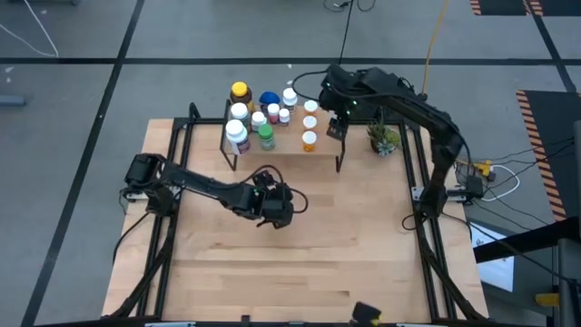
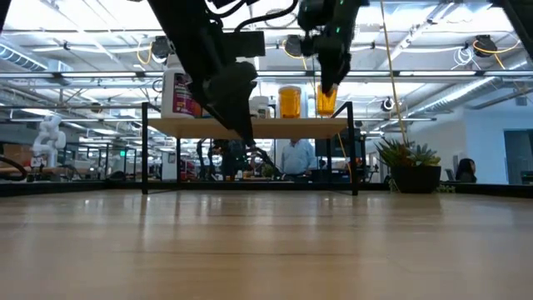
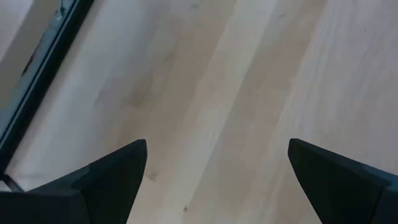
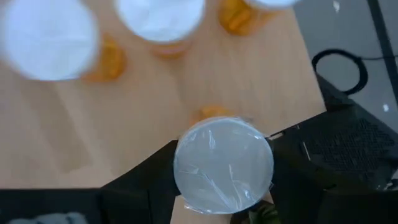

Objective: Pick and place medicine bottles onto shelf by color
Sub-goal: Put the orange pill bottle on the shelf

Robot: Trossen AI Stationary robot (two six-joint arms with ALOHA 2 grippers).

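Note:
The shelf [image 1: 322, 150] stands at the table's far side and carries several medicine bottles: a yellow-capped one [image 1: 240, 92], a blue one [image 1: 269, 98], a white one [image 1: 237, 136], a green one [image 1: 266, 138] and orange ones [image 1: 310, 141]. My right gripper [image 1: 336, 125] hangs over the shelf's right end, shut on an orange bottle with a white cap [image 4: 224, 165]. Nearer the table's middle, my left gripper [image 1: 277, 204] is open above bare wood [image 3: 217, 155], with nothing between its fingers. My right gripper pinches the orange bottle's top, at the sides of its white cap [image 4: 186, 168], between its two fingers [image 4: 146, 183]. The fingers come from above and point down. The bottle [image 2: 325, 102] hangs upright with its base at the shelf board's height; whether it rests there I cannot tell.
A small potted plant [image 1: 383, 138] stands just right of the shelf, close to my right arm. Other orange bottles [image 4: 165, 28] stand on the shelf near the held one. Dark frame rails [image 1: 172, 163] run along the table's left and right sides.

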